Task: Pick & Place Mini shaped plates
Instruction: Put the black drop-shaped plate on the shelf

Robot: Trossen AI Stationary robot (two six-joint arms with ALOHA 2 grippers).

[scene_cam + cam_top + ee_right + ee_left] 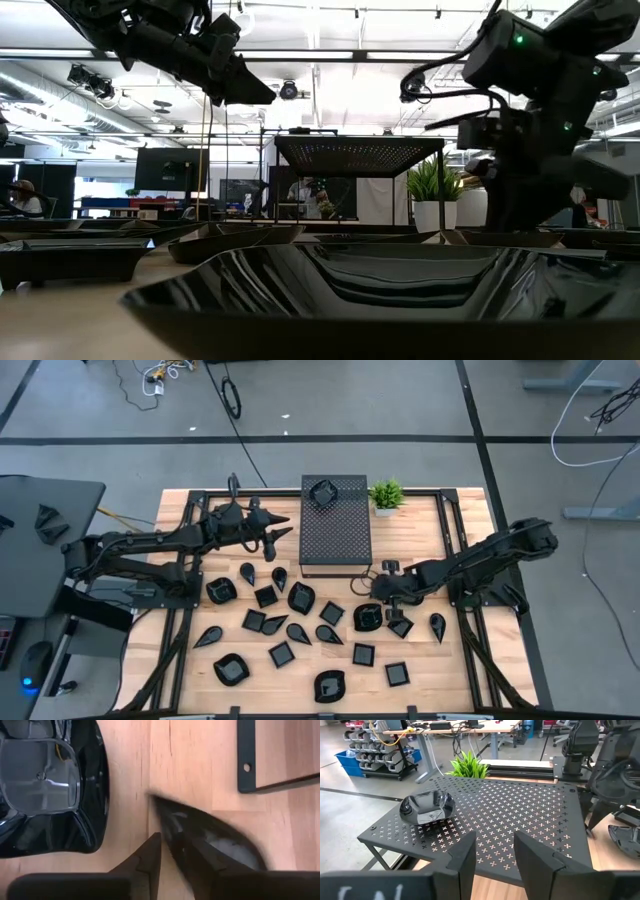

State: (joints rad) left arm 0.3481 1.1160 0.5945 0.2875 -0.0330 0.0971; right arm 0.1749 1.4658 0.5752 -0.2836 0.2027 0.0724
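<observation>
Several mini shaped plates (282,654), glossy black, lie spread over the wooden table. One rounded plate (427,807) rests on top of the black perforated box (335,525). My left gripper (492,852) hovers open at the box's left edge with nothing between its fingers. My right gripper (167,852) points steeply down just right of the box. It is closing over a teardrop plate (215,837) on the wood. One finger (150,852) stands outside the plate's rim near its pointed end. The other finger merges with the dark plate. A larger square plate (45,785) lies beside it. My right gripper comes from above at the teardrop plate's rim near its pointed end (162,810). A strip of bare wood shows between the outer finger and the rim. Whether the other finger touches the plate I cannot tell.
A small green potted plant (386,493) stands at the box's far right corner. A black frame piece (246,760) lies on the wood ahead of my right gripper. Dark rails (450,530) run along both table sides. Plates crowd the near half.
</observation>
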